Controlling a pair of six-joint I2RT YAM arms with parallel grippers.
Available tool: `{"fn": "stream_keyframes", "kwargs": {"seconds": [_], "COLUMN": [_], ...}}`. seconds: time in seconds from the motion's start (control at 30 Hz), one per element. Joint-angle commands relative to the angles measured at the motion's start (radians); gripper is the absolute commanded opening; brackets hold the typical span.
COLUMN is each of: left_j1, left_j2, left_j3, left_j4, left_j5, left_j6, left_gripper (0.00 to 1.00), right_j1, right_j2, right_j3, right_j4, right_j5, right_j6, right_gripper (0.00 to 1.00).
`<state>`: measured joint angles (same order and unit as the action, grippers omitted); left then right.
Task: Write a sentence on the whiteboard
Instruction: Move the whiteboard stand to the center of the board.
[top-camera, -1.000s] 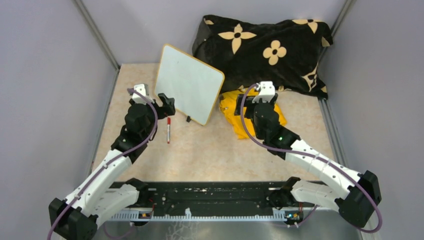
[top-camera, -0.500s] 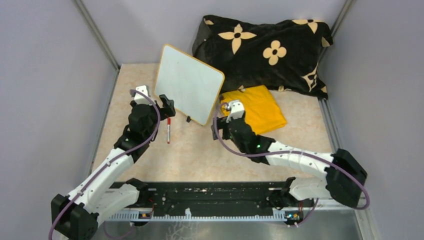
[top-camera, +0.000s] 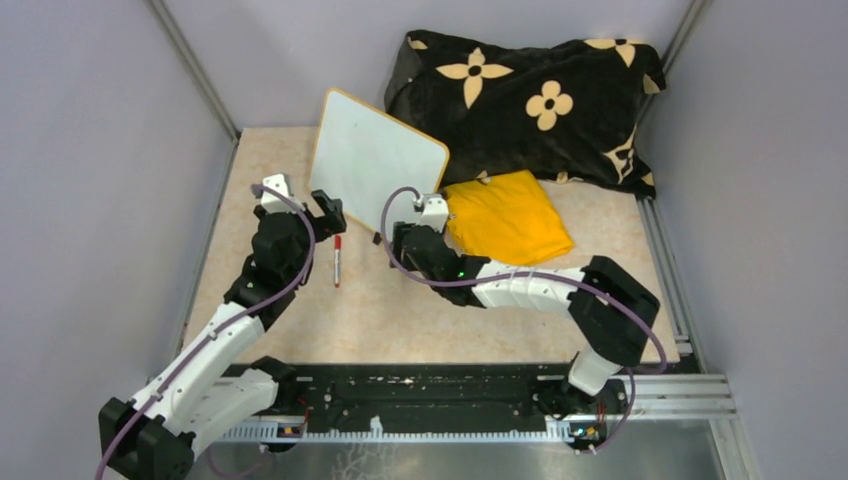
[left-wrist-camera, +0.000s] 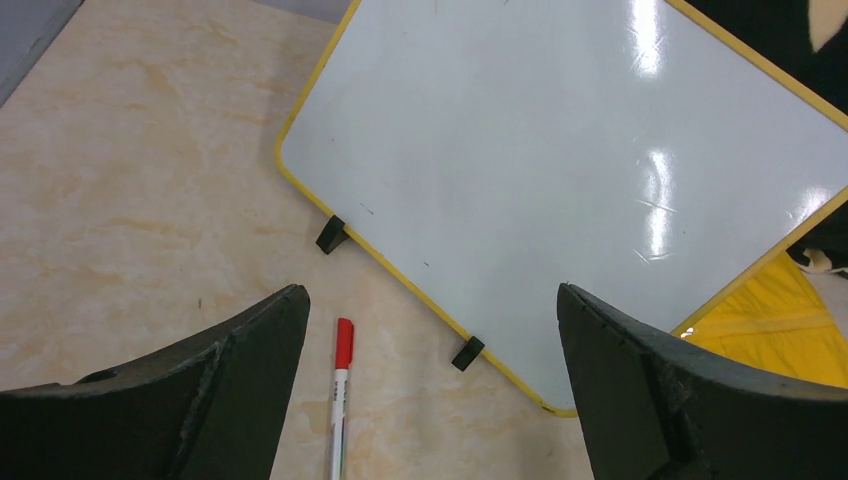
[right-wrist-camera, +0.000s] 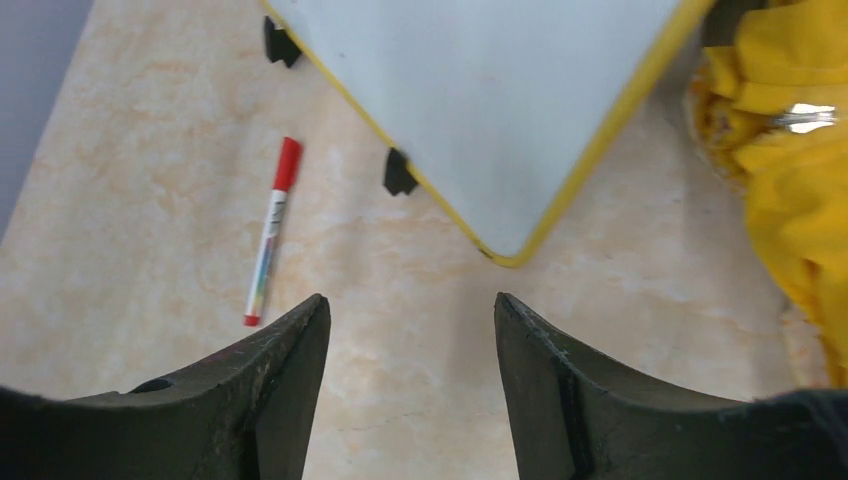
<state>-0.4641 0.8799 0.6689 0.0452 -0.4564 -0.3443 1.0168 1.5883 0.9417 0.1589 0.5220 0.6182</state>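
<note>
The whiteboard (top-camera: 375, 178) lies tilted at the back of the table, white with a yellow rim and two black clip feet. Its face is blank, so the sentence is not in view. A red-capped marker (top-camera: 337, 260) lies on the table just in front of the board's left foot. My left gripper (top-camera: 328, 212) hovers open above the marker (left-wrist-camera: 338, 400) and the board's near edge (left-wrist-camera: 560, 150). My right gripper (top-camera: 394, 244) is open and empty over bare table by the board's near corner (right-wrist-camera: 480, 90), with the marker (right-wrist-camera: 270, 232) to its left.
A folded yellow cloth (top-camera: 505, 220) lies right of the board, beside my right wrist. A black pillow with tan flowers (top-camera: 520, 95) fills the back right. Grey walls close in on both sides.
My right arm swung left from above the yellow cloth to the board's near corner, and its jaws narrowed. The left arm hardly moved.
</note>
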Motion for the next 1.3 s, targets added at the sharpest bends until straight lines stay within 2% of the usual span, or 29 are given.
{"fn": "stream_keyframes", "kwargs": {"seconds": [0.0,0.2,0.53,0.73,0.93,1.27], "left_j1": [0.004,0.004,0.004,0.004,0.005,0.005], "left_j2": [-0.045,-0.091,-0.106,-0.113,-0.131,-0.171], "left_j3": [-0.008,-0.001,0.001,0.002,-0.004,-0.007], "left_j4": [0.004,-0.068,-0.088,-0.107,-0.108,-0.145], "left_j5": [-0.113,-0.326,-0.367,-0.404,-0.402,-0.474], "left_j6": [-0.031,-0.127,-0.154,-0.185,-0.197,-0.262], "left_gripper": [0.99,0.99,0.99,0.99,0.99,0.99], "right_j1": [0.039,0.058,0.058,0.057,0.047,0.026], "right_j2": [0.095,0.277,0.549,0.653,0.698,0.756], "right_j3": [0.156,0.37,0.737,0.901,0.951,1.015], "right_j4": [-0.006,-0.129,-0.429,-0.601,-0.668,-0.689], "right_j5": [-0.005,-0.02,0.059,0.121,0.159,0.175], "right_j6": [0.081,0.117,0.193,0.268,0.318,0.34], "right_gripper": [0.59,0.53,0.42,0.48,0.6,0.56]}}
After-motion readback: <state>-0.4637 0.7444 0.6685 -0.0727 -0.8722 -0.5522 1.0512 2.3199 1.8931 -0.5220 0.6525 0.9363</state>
